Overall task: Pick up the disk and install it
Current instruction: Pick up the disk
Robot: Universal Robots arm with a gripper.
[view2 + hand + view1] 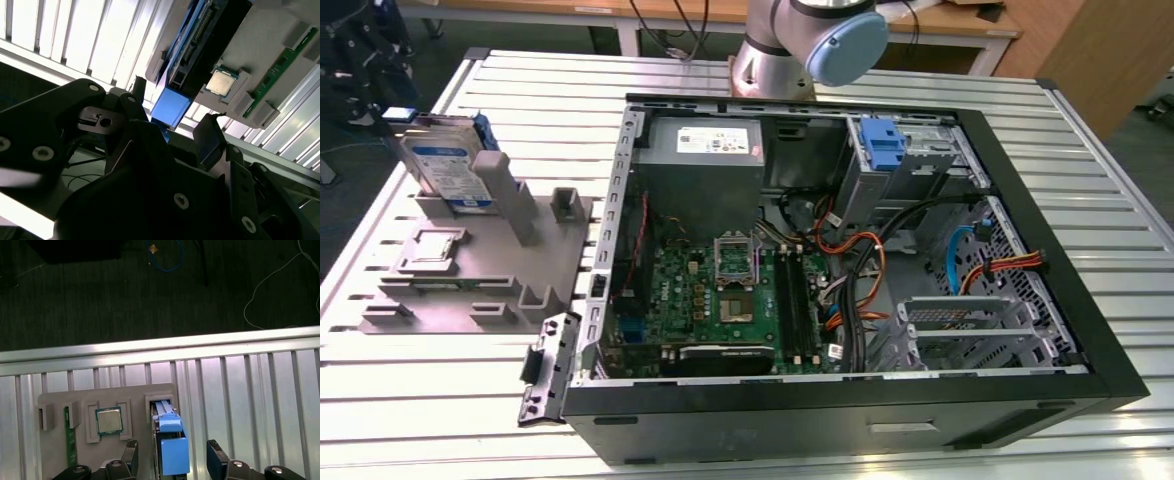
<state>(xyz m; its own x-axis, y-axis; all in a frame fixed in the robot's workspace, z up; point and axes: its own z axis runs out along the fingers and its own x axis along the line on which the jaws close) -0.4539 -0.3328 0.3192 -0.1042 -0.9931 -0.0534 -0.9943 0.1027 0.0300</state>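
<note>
The disk (447, 165) stands on edge in a slot of the grey fixture plate (494, 270), at the exterior view's left, its white-and-blue label showing. Both wrist views show its blue carrier end (172, 455) (170, 107) pointing up between my fingers. My gripper (172, 456) (172, 112) is open and straddles that end. One black fingertip (131, 449) and the other (215, 450) stand on either side of the disk with gaps, touching nothing.
On the fixture lie a processor chip (108, 420) and a green memory stick (66, 435). The open computer case (1014, 140) lies at the exterior view's right, with a blue carrier (887, 150) in its drive bay, a grey power supply (707, 140) and loose cables. The slatted table edge (160, 347) runs just beyond the fixture.
</note>
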